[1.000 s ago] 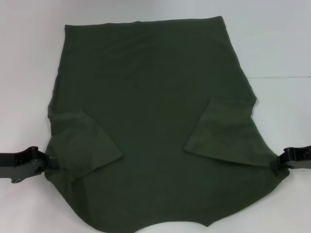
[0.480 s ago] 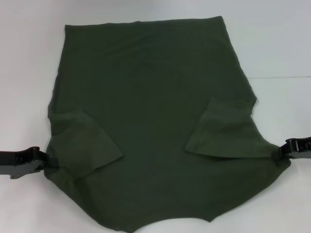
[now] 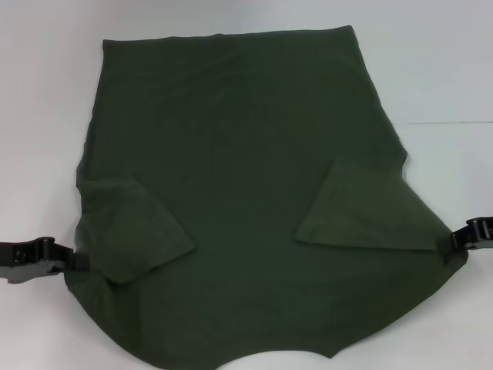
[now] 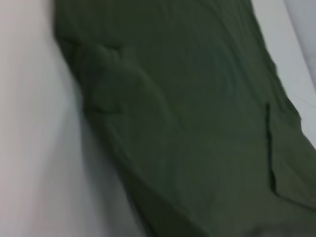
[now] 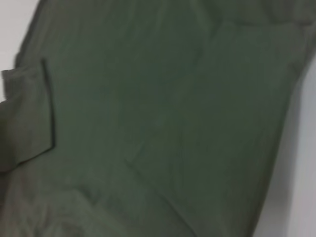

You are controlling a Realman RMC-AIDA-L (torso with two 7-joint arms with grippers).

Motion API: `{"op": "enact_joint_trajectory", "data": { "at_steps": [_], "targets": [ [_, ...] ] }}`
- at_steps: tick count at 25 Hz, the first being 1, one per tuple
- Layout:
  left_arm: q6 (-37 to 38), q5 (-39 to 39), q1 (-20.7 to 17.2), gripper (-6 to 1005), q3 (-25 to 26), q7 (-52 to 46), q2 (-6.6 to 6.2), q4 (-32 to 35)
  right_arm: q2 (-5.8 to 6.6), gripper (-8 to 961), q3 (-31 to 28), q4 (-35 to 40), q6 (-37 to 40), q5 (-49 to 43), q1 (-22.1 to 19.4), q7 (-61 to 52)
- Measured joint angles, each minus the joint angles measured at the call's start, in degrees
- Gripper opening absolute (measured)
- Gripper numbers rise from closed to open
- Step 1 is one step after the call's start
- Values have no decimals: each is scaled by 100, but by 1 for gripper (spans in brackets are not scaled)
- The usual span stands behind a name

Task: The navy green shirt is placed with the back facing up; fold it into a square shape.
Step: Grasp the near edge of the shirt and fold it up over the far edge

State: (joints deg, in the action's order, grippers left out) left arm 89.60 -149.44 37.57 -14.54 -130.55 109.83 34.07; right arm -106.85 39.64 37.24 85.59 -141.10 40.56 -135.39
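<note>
The white table (image 3: 46,92) fills my view, and the navy green shirt (image 3: 239,154) lies spread across most of it, plain side up, hem far from me. Both sleeves are folded inward onto the body: the left sleeve (image 3: 131,227) and the right sleeve (image 3: 370,212). My left gripper (image 3: 75,262) sits at the shirt's left shoulder edge and my right gripper (image 3: 451,243) at the right one. Both pairs of jaws grip cloth. I judge the next fold needs both edges lifted evenly, at matched height and speed, to keep the crease straight.
</note>
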Motion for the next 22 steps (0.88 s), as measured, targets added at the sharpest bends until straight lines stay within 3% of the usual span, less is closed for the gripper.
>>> {"op": "enact_joint_trajectory", "data": {
  "at_steps": [11, 16, 22],
  "targets": [
    [1018, -23, -146, 4, 106, 361, -125, 328, 91, 18, -468, 235, 1101, 10, -314, 626],
    [1843, -53, -334, 4, 102, 641, -198, 580, 140, 18, -508, 349, 1419, 13, -560, 857],
    [2251, -196, -455, 5, 63, 690, -205, 744, 169, 18, -534, 354, 1730, -13, -759, 1147]
  ]
}}
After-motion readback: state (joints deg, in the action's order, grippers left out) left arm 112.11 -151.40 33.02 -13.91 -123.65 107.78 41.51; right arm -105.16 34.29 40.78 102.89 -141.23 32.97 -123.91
